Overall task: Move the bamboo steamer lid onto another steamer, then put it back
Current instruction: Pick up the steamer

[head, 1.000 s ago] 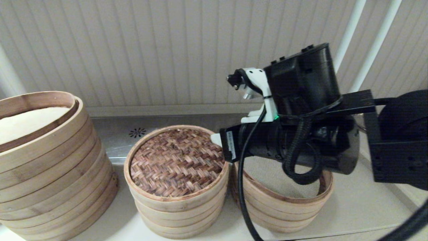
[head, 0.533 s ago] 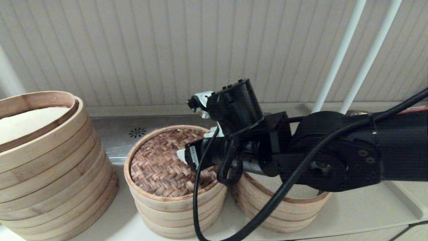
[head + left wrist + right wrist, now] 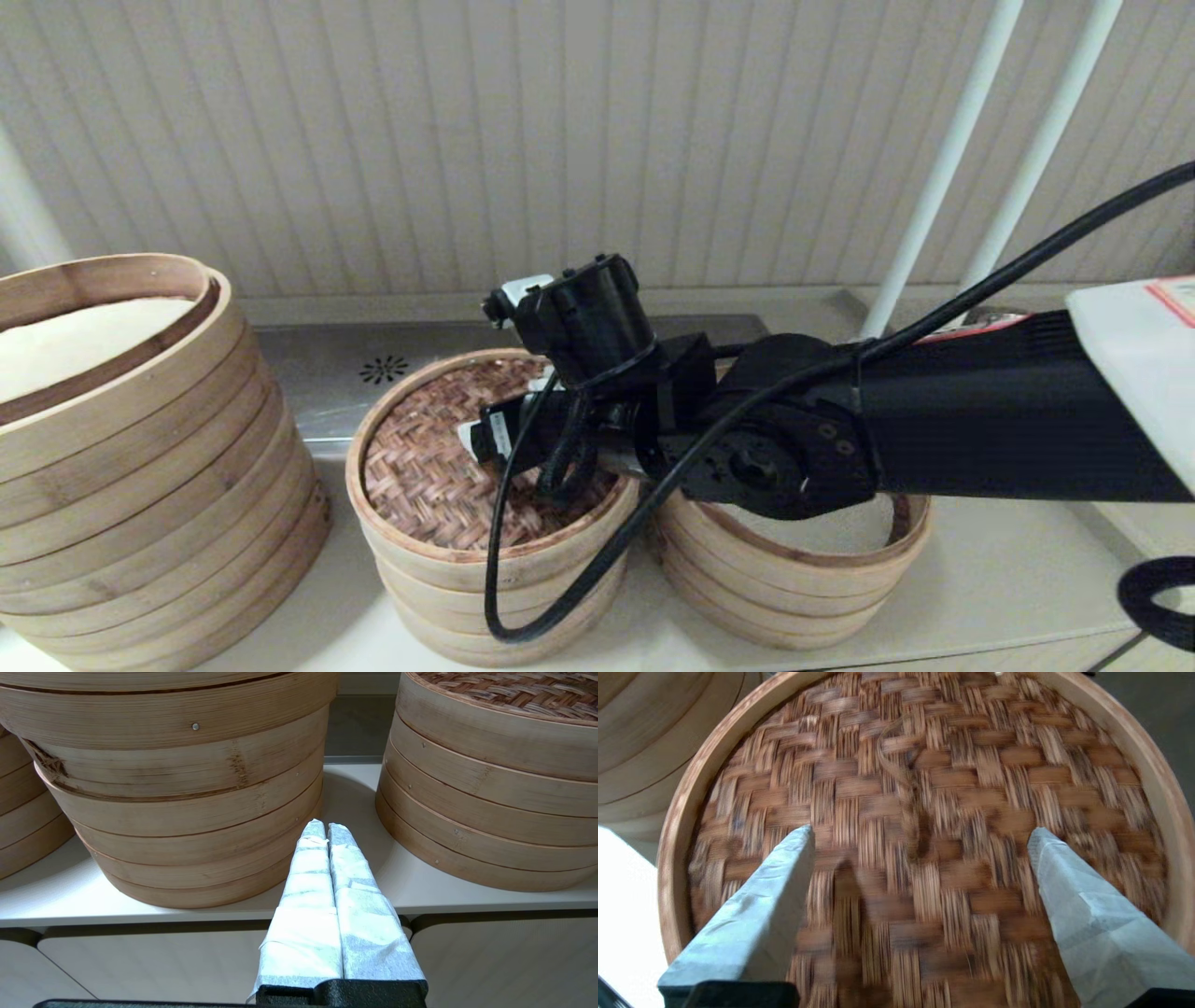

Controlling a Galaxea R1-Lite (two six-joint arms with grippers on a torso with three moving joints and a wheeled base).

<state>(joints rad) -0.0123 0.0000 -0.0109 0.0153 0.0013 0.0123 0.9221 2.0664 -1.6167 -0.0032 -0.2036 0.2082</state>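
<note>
The bamboo steamer lid (image 3: 425, 471), dark herringbone weave in a pale hoop, lies on the middle steamer stack (image 3: 495, 588). My right gripper (image 3: 920, 831) hovers open just above the weave, one finger (image 3: 752, 919) on each side of the lid's centre, with nothing between them. A small woven loop (image 3: 899, 760) sits on the lid ahead of the fingertips. The other steamer (image 3: 822, 579), cloth-lined and uncovered, stands right of the stack, under my right arm. My left gripper (image 3: 325, 826) is shut and empty, low at the counter's front edge.
A much larger tall bamboo stack (image 3: 131, 448) stands at the left, close to the middle stack. A steel strip with a drain (image 3: 384, 370) runs behind, along the ribbed wall. White pipes (image 3: 934, 177) rise at the back right. A black cable (image 3: 504, 579) hangs before the middle stack.
My right arm has swung left and down from above the cloth-lined steamer to over the middle of the lid. The lid and steamers have not moved.
</note>
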